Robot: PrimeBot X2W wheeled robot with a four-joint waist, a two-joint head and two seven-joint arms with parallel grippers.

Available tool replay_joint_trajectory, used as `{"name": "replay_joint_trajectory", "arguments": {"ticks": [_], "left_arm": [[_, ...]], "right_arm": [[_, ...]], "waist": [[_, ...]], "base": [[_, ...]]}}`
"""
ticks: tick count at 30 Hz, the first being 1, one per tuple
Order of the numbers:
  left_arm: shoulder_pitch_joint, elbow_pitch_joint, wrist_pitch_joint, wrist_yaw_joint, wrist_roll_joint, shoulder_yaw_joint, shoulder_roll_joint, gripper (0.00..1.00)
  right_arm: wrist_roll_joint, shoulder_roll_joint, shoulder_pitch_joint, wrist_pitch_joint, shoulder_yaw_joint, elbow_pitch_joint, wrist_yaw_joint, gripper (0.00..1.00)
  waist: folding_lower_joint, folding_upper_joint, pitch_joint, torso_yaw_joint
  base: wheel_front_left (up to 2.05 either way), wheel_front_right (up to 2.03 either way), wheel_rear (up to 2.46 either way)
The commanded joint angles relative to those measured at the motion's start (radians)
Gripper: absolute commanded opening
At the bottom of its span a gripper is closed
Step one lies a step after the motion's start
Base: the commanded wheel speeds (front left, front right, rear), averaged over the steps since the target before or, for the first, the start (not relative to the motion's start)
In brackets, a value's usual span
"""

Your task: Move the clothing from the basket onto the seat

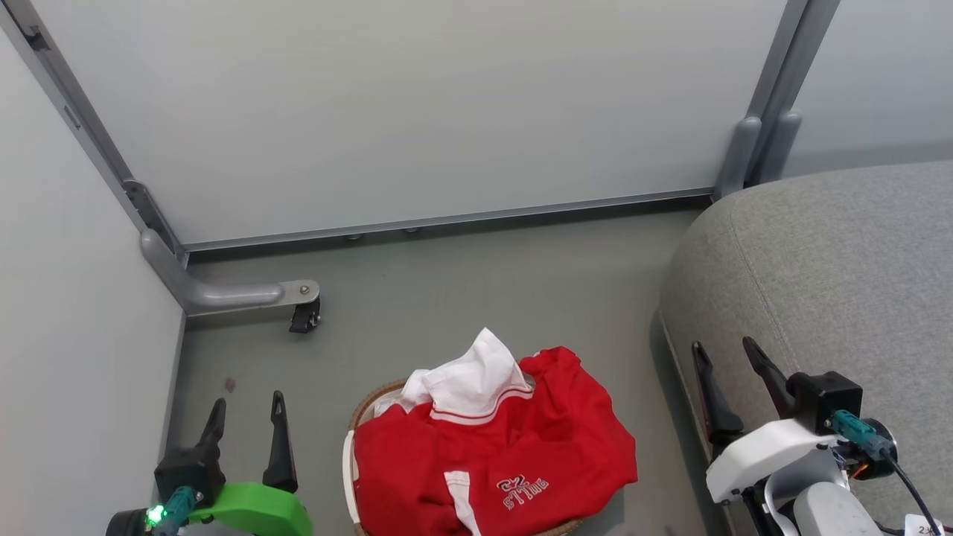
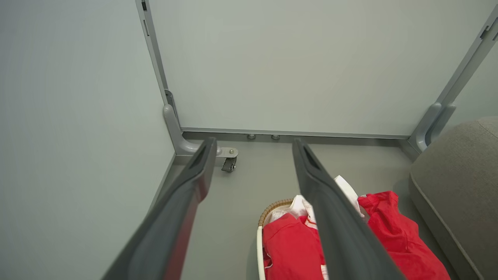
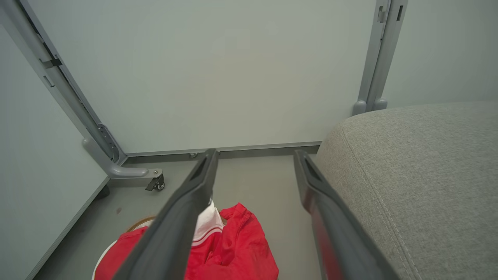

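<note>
Clothing [image 1: 491,447] lies heaped in the basket [image 1: 372,398] at six o'clock in the head view, red cloth spilling over its rim. At three o'clock stands the seat [image 1: 834,268], near the basket. Fingers spread wide and empty on both — left gripper [image 1: 249,400] at eight o'clock, right gripper [image 1: 722,344] at four.

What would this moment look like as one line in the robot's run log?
stage: nothing moved yet | clothing: heaped in basket | seat: right of basket | left fingers: open, empty | right fingers: open, empty
</note>
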Motion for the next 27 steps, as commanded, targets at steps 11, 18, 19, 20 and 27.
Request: {"name": "replay_joint_trajectory", "arguments": {"ticks": [11,18,19,20,27], "left_arm": [[-0.045,0.018,-0.026,-0.075,0.057,0.001,-0.016,1.00],[-0.150,0.083,-0.039,-0.105,0.087,-0.042,-0.021,1.00],[-0.162,0.093,-0.041,-0.106,0.092,-0.051,-0.021,1.00],[-0.178,0.107,-0.043,-0.109,0.097,-0.060,-0.021,1.00],[-0.299,0.192,-0.042,-0.111,0.102,-0.130,-0.011,1.00]], "right_arm": [[-0.083,-0.004,-0.043,-0.030,-0.017,-0.021,0.000,1.00],[-0.115,-0.004,-0.124,-0.040,-0.015,-0.066,0.000,1.00],[-0.118,-0.004,-0.134,-0.042,-0.015,-0.070,0.000,1.00],[-0.123,-0.004,-0.146,-0.045,-0.013,-0.075,0.000,1.00],[-0.107,-0.004,-0.221,-0.046,-0.002,-0.113,0.000,1.00]], "waist": [[0.0000,0.0000,0.098,-0.007],[0.0000,0.0000,0.246,-0.029],[0.0000,0.0000,0.267,-0.033],[0.0000,0.0000,0.288,-0.038],[0.0000,0.0000,0.420,-0.077]], "base": [[0.00,0.00,0.00],[0.00,0.00,0.00],[0.00,0.00,0.00],[0.00,0.00,0.00],[0.00,0.00,0.00]]}}
